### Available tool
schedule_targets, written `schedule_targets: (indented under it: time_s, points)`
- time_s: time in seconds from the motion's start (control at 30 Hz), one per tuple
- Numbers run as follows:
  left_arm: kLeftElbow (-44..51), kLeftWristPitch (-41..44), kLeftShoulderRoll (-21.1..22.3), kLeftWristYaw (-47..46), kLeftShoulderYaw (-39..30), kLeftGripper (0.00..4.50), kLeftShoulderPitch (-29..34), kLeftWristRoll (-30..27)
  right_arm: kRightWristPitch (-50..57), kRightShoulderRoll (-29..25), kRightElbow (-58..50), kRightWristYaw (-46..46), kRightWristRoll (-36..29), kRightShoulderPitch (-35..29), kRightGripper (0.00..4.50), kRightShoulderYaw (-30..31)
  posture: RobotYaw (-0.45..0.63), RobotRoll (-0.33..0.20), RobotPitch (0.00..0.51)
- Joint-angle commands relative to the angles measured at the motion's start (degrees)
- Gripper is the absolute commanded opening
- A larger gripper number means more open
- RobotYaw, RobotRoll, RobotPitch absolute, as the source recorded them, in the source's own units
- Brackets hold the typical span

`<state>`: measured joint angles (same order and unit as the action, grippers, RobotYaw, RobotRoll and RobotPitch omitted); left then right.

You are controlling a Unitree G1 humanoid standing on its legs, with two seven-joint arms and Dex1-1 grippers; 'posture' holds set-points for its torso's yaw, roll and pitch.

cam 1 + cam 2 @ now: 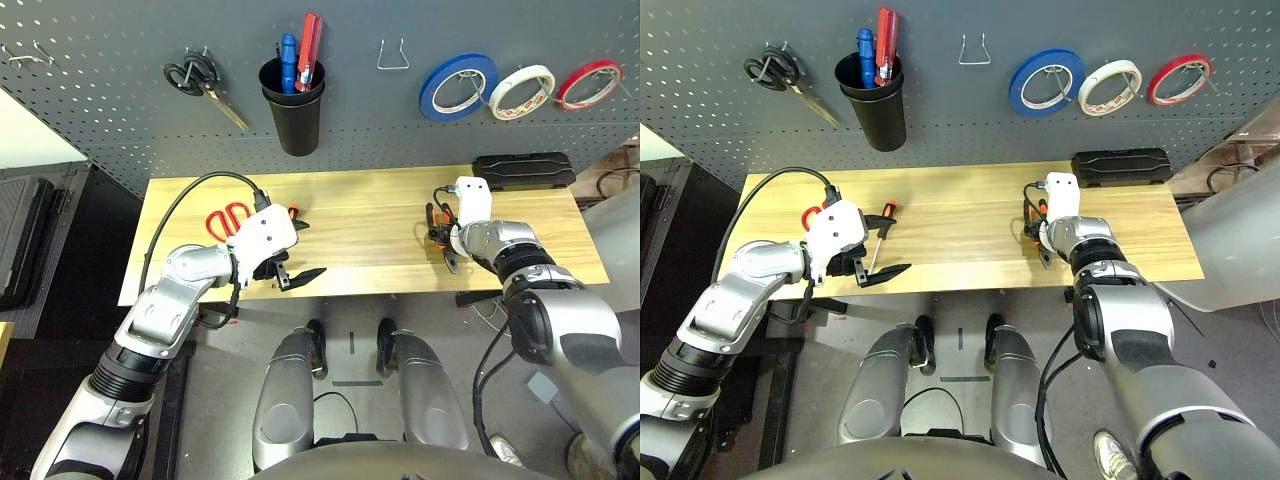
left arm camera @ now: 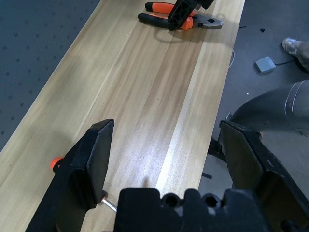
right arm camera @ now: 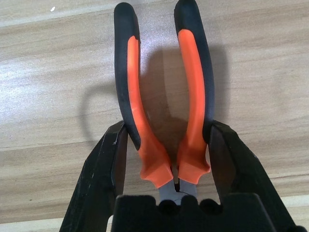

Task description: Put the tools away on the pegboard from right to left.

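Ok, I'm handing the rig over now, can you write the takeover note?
Right end effector: closing on the handles of the pliers, which lie on the table.
Left end effector: open, hovering over the table by the screwdriver.
Done: whitish tape roll hangs on the pegboard.
Left: pliers, then screwdriver, then red scissors, both on the table.

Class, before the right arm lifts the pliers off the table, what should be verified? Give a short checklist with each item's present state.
1. Right gripper straddles both handles of the pliers: ok.
2. Fingers fully clamped: cannot tell.
3. Pliers flat on the table: ok.
4. Empty metal hook free on the pegboard: ok.
5. Left gripper open, away from the pliers: ok.
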<state>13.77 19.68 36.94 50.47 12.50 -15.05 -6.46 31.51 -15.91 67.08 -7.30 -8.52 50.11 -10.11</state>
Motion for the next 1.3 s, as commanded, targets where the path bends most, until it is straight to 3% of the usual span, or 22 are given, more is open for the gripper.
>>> schedule_targets:
  time_s: [0.03, 0.4, 0.77, 0.93, 1.3]
  points:
    - [1.25, -0.83, -0.37, -0.24, 0.26, 4.50, 1.17, 0.06, -2.44, -1.34, -2.56, -3.27, 1.58, -3.70, 2.66, 1.44, 0.19, 0.000, 0.303]
    - [6.62, -2.49, -5.44, -1.15, -5.67, 4.50, 3.59, -8.80, -16.04, -8.87, -33.83, -14.32, 7.12, -21.96, 2.66, 9.23, 0.16, 0.000, 0.268]
    - [9.88, -2.85, -11.77, -4.41, -11.35, 4.50, 0.98, -18.44, -37.55, -12.88, -48.90, -16.84, 6.33, -33.40, 2.66, 5.94, 0.15, 0.000, 0.220]
    - [8.92, -3.43, -13.52, -6.86, -13.50, 4.50, -1.56, -20.30, -43.60, -11.87, -53.52, -17.43, 3.99, -33.89, 2.66, 4.44, 0.14, 0.000, 0.203]
    - [6.86, -4.74, -14.81, -8.71, -15.88, 4.50, -5.76, -22.68, -41.50, -7.49, -62.40, -15.84, 0.19, -26.16, 2.66, 3.74, 0.12, 0.000, 0.183]
